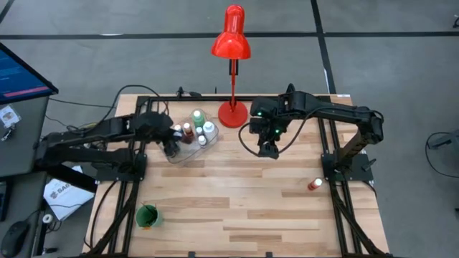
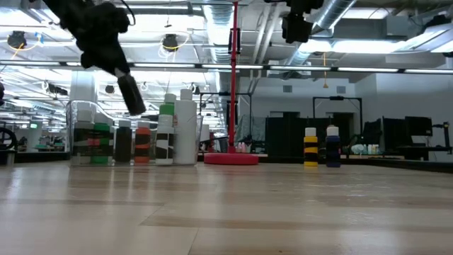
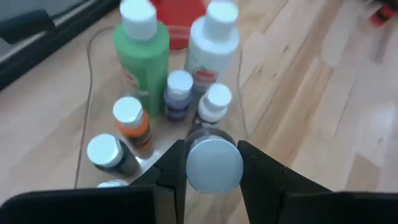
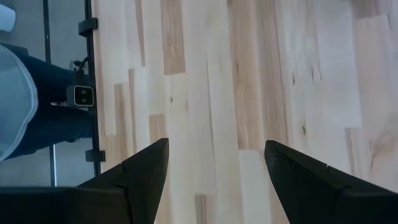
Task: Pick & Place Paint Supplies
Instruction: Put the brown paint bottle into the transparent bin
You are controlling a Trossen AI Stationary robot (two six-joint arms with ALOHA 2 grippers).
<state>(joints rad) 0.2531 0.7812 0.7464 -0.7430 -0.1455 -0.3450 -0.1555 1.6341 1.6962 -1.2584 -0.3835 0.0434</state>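
Though gripped in left hand [image 3: 211, 163], bottle [image 2: 132, 94] tilted, cap-up.

The high view looks straight down on the whole wooden table [image 1: 237, 193] from well above. The low view sits at tabletop height, facing level across the boards to the room beyond. Both take in the red lamp [image 1: 231, 43] and the clear tray [image 1: 188, 152] of paint bottles [image 2: 166, 134]. The left wrist view looks down on that tray from close above. The right wrist view faces bare boards and the table's edge.
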